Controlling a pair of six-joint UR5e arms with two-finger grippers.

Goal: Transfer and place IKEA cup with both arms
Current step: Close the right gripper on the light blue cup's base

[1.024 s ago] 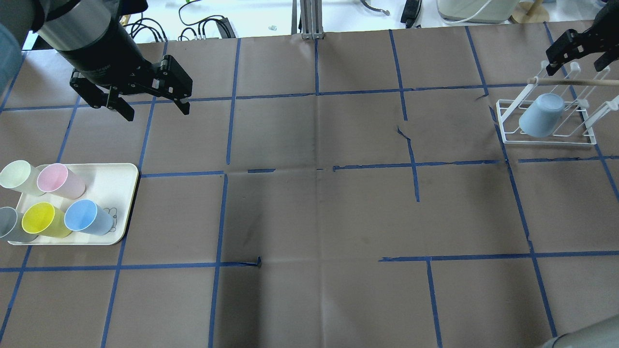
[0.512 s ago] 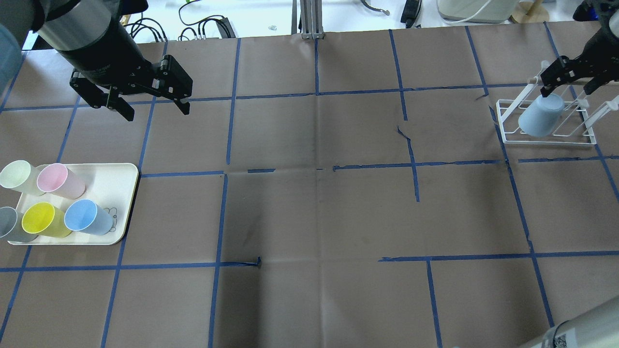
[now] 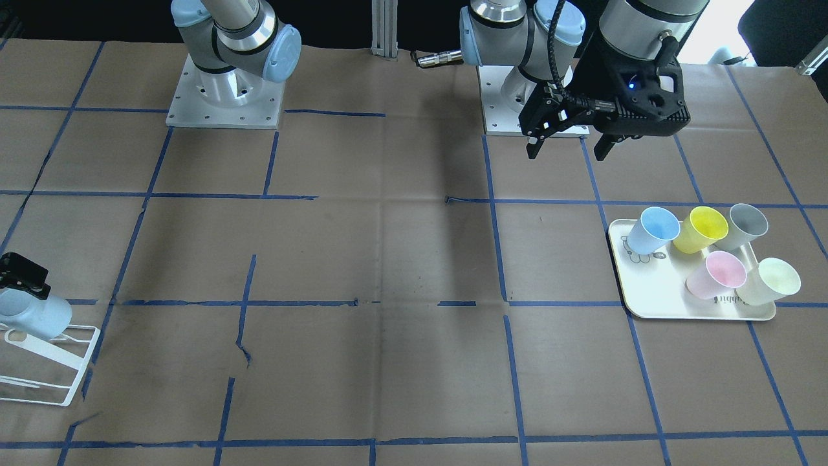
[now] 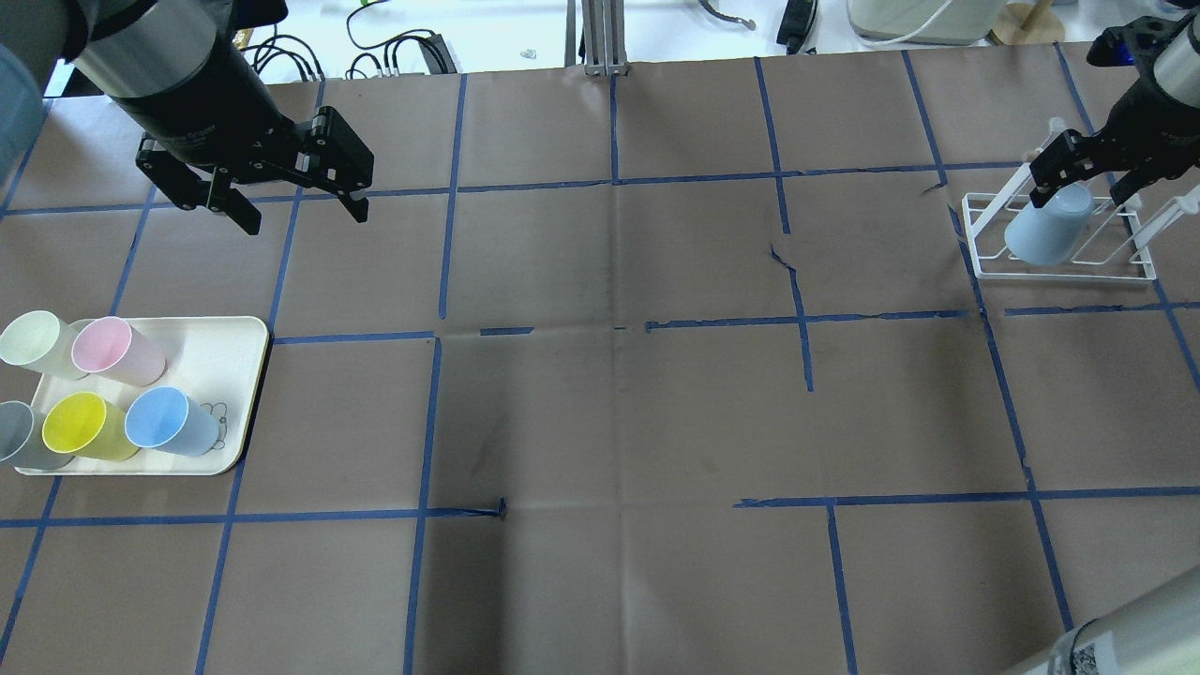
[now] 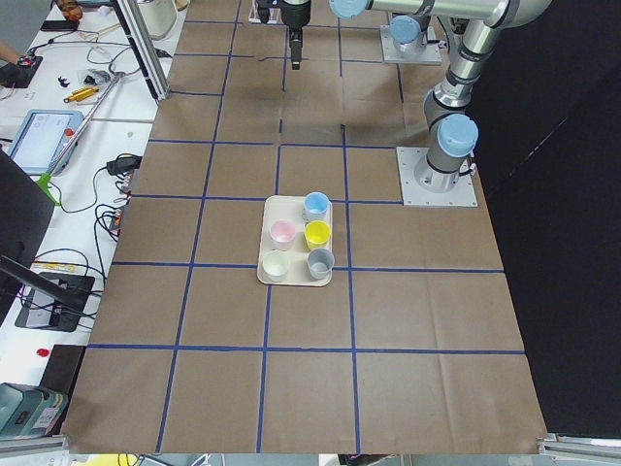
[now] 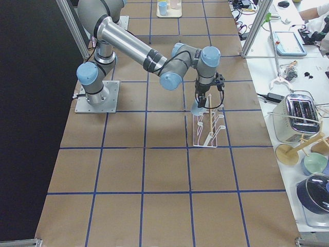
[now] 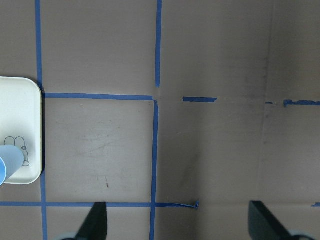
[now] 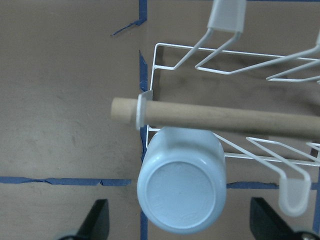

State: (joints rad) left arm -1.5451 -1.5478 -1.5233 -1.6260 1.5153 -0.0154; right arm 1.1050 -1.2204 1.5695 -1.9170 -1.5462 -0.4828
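Observation:
The IKEA cup (image 4: 1048, 232), pale blue, rests bottom-up and tilted on a white wire rack (image 4: 984, 267) at the far right. My right gripper (image 4: 1078, 192) is open just above it, one finger on each side of the cup's base and apart from it. In the right wrist view the cup's base (image 8: 181, 192) lies between the two fingertips (image 8: 100, 215). My left gripper (image 4: 306, 221) is open and empty, held above the table past the tray. A second blue cup (image 4: 169, 422) stands upright on a cream tray (image 4: 230, 352).
The tray also holds a pink cup (image 4: 111, 347), a yellow cup (image 4: 80, 427), a pale-green cup (image 4: 33, 342) and a grey cup (image 4: 14, 436). A wooden dowel (image 8: 215, 115) crosses the rack above the cup. Blue tape lines grid the brown table.
My right gripper has come down and towards the rack, and its fingers now flank the cup's base. The left arm has not moved.

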